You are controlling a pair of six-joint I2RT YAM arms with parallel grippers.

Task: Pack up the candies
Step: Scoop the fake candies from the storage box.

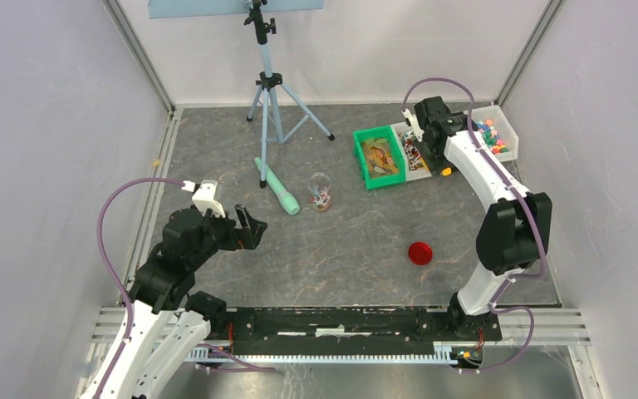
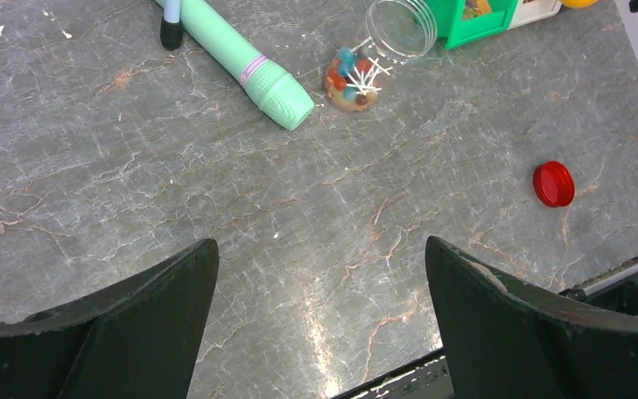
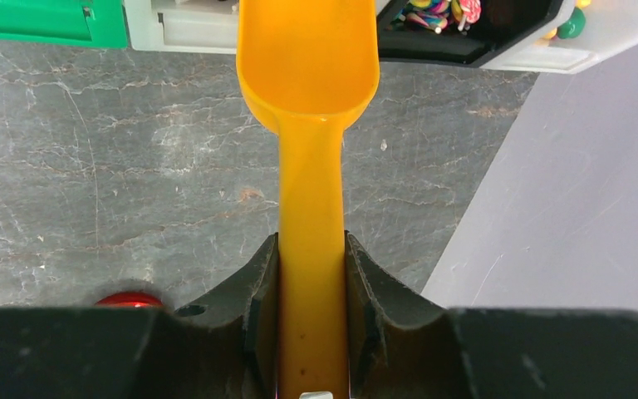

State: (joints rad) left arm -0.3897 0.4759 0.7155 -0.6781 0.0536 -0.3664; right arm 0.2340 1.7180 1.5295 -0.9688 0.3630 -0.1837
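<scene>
Presently, at the far right corner of the grey marbled table [image 1: 341, 249]: the right gripper [image 3: 311, 274], jaws closed on the flat handle of an orange plastic scoop [image 3: 309, 75], whose bowl points at the trays and shows empty. Stock: small wrapped candies [image 3: 442, 12] in mixed colours, heaped in a white open tray [image 1: 498, 112] just beyond the scoop's lip. A green plastic bin stands to its left, a black tray and a second white tray [image 1: 420, 174] to its right. Receiving vessel: a clear round jar [image 1: 320, 193] near mid-table, upright and uncapped, with a few sweets at its bottom. Its likely cap, a red round lid [image 1: 419, 253], lies well apart toward the near edge. Also present: a mint-green ribbed cylinder [image 1: 277, 187] lying beside the jar, and a blue-grey camera tripod [image 1: 270, 91] at the back. Left gripper [image 1: 249, 229]: jaws spread wide, holding nothing, hovering over bare table on the near left. Step in hand, by my reckoning: loading the scoop. To do it well, the bowl wants to slide under the heap at a shallow angle, then level off before lifting so nothing rolls out. A modest load seems wiser, since the jar's mouth looks narrow. The carry crosses a good stretch of table, so keep it slow and level. The idle arm could steady the jar for the pour.
</scene>
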